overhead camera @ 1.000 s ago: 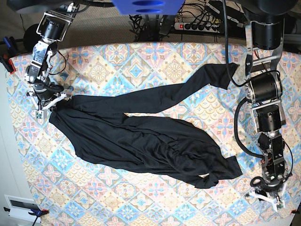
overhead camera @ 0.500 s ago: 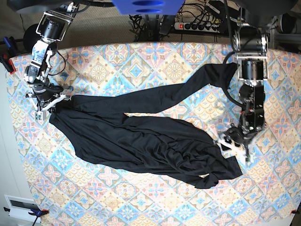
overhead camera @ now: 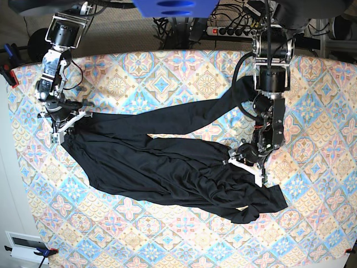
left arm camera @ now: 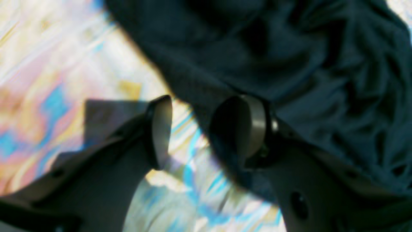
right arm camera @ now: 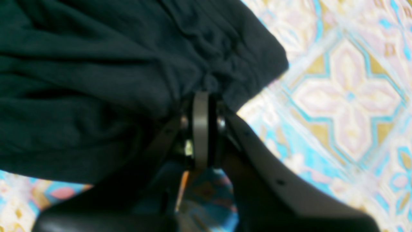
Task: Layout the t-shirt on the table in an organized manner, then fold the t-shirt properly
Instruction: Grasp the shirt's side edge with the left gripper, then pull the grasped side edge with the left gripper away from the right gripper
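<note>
In the base view, the t-shirt (overhead camera: 167, 162) is seen spread crumpled across the middle of the counter (overhead camera: 312, 223), whose cloth carries pastel floral diamonds. One long black strip is stretched toward the far right edge, and a bunched end is laid near the front right. The right tool (overhead camera: 62, 124) is placed at the garment's left end, where the fabric is gathered to a point. The left tool (overhead camera: 246, 165) is lowered at the garment's right edge, with the arm reaching down from above. A power strip (overhead camera: 234, 30) is seen beyond the far edge of the counter.

In the left wrist view, the left tool (left arm camera: 201, 129) is shown with its pads standing apart, and the patterned cloth is visible in the gap between them. The t-shirt (left arm camera: 289, 48) is seen just ahead, its edge lying against the right-hand pad; no fabric is pinched. The picture is blurred.

In the right wrist view, the right tool (right arm camera: 201, 129) is shown clamped tight on a gathered fold of the t-shirt (right arm camera: 96, 80), which is spread to the left over the counter (right arm camera: 347, 96).
</note>
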`<state>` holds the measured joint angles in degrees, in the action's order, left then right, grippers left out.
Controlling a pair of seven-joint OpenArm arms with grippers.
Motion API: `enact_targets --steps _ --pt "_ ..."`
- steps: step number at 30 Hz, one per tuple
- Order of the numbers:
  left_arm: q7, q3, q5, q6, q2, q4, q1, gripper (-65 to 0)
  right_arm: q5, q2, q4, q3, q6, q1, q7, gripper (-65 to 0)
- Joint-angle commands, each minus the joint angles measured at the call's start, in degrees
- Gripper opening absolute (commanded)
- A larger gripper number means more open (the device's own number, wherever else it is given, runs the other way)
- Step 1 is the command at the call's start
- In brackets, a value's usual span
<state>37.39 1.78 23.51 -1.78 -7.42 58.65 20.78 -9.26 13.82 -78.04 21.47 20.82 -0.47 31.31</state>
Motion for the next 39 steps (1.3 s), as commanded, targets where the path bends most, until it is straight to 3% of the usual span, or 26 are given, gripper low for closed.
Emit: enact_targets --steps 1,3,6,7,15,19,22,29,34,39 --pt "2.7 -0.2 0.4 -0.7 0.6 -2.3 0.8 -36.6 -0.5 1.1 -1.1 0.3 -0.1 1.0 -1.6 -65.0" --pt "2.3 -0.2 0.4 -0.6 1.5 -5.4 2.3 -43.5 -0.5 1.1 -1.1 0.5 -0.1 1.0 -1.6 -65.0" --pt "2.2 -1.6 1.0 -0.5 1.8 -5.1 3.1 -63.4 -0.5 1.1 -1.1 0.6 -0.1 1.2 -1.6 -65.0" --pt "2.4 -1.6 1.0 -0.5 1.8 -4.4 3.2 -65.0 -0.5 1.1 -1.1 0.6 -0.1 1.2 -1.6 -65.0" --pt "12.4 -1.2 1.1 -0.5 -1.7 25.6 -3.8 -65.0 -0.5 1.1 -0.8 0.7 -0.1 1.3 -1.6 -65.0" --pt "15.8 -1.2 1.5 -0.5 -4.8 43.6 -9.1 -65.0 -0.5 1.1 -0.7 0.7 -0.1 1.3 -1.6 -65.0" --pt "18.2 -1.2 4.3 -0.5 -7.2 51.1 -11.8 -65.0 -0.5 1.1 -0.7 0.5 -0.1 1.3 -1.6 -65.0" --pt "19.4 2.2 9.6 -0.5 -12.2 53.8 -20.3 -64.9 -0.5 1.1 -0.7 0.5 -0.2 1.3 -1.6 -65.0" --pt "19.4 1.9 10.1 -0.5 -15.7 53.1 -29.3 -64.8 -0.5 1.1 -0.7 0.5 -0.2 1.3 -1.6 -65.0" --pt "20.8 1.3 11.1 -0.5 -18.3 50.1 -31.3 -64.0 -0.5 1.1 -0.7 0.4 -0.2 1.3 -1.6 -65.0"
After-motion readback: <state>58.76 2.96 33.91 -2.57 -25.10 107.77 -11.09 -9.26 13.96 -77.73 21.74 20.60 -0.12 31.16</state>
